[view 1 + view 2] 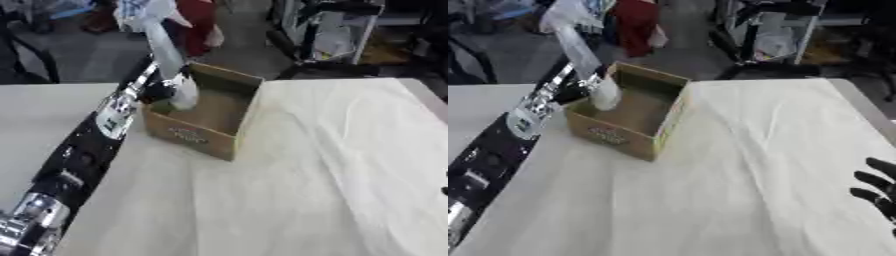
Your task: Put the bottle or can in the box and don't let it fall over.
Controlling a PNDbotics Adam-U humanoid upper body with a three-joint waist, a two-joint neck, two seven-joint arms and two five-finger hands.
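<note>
The main danger, as I judge it, is that the bottle (182,92) tips when the hand lets it go. It is a pale, blurred shape at the left wall of the box (229,117), in the upper middle of the frame, and I cannot tell if its bottom already stands on the box floor. If it is released too high or leaning, it can fall over inside, and the arm may also push the light cardboard box sideways on the white cloth (332,175).

The left arm comes in from the lower left corner and stretches diagonally up to the box. The left hand (160,91) is at the box's left edge, and it appears closed around the bottle, though the fingers are blurred. The right hand (878,195) rests idle at the right edge of the frame, fingers relaxed.
</note>
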